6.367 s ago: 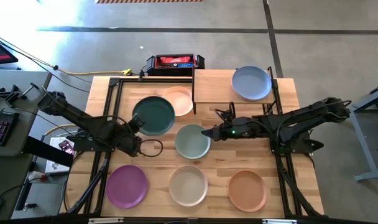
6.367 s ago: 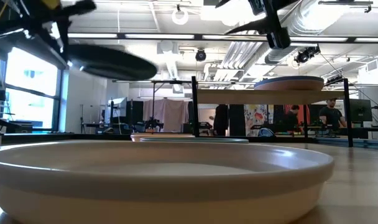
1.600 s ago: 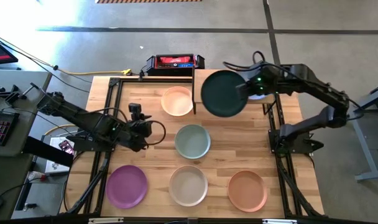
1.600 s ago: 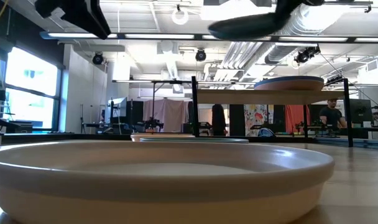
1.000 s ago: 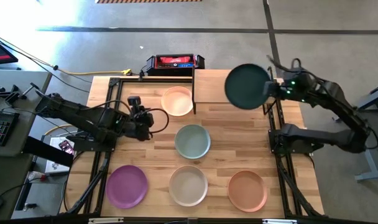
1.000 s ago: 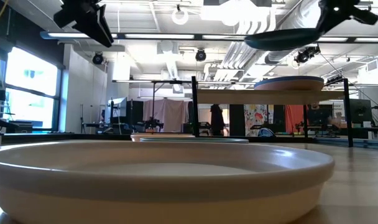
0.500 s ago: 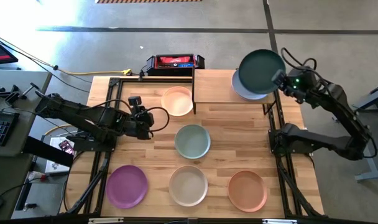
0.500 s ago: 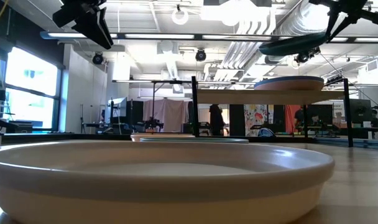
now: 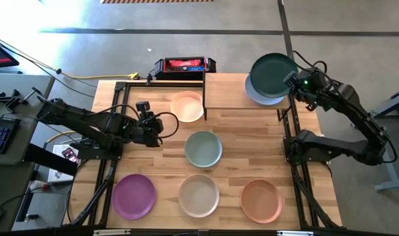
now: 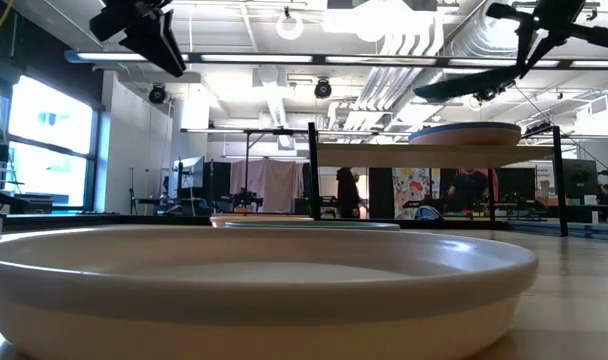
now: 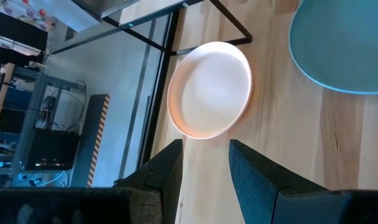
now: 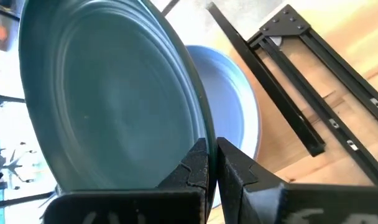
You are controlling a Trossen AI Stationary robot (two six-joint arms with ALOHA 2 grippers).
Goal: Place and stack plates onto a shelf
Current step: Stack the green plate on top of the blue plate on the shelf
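My right gripper (image 9: 290, 80) is shut on a dark green plate (image 9: 273, 73), holding it in the air over a blue-grey plate (image 9: 260, 96). That plate lies flat on the shelf (image 9: 226, 92) at the table's far right. On the tabletop lie peach (image 9: 188, 106), pale teal (image 9: 203, 149), purple (image 9: 134, 196), off-white (image 9: 199, 195) and orange (image 9: 261, 200) plates. Near the peach plate, my left gripper (image 9: 155, 131) hangs open above the table's left half, empty. My right gripper pinches the dark green plate's rim (image 12: 200, 132) between its two fingers, one on the upper face and one underneath. The fingers reach in from the table's right side, slanting down. The plate (image 10: 464, 85) is lifted clear and tilted, its held side higher, above the blue-grey plate (image 10: 464, 133).
A red and black box (image 9: 185, 65) sits at the table's far edge. Black frame rails run along the table's left (image 9: 114, 118) and right (image 9: 296, 177) sides. The shelf's thin black legs (image 10: 313, 175) stand up from the table.
My right gripper has carried the dark green plate toward the table's far right corner, over the blue-grey plate on the shelf. It rolled its wrist, and the plate is still tilted.
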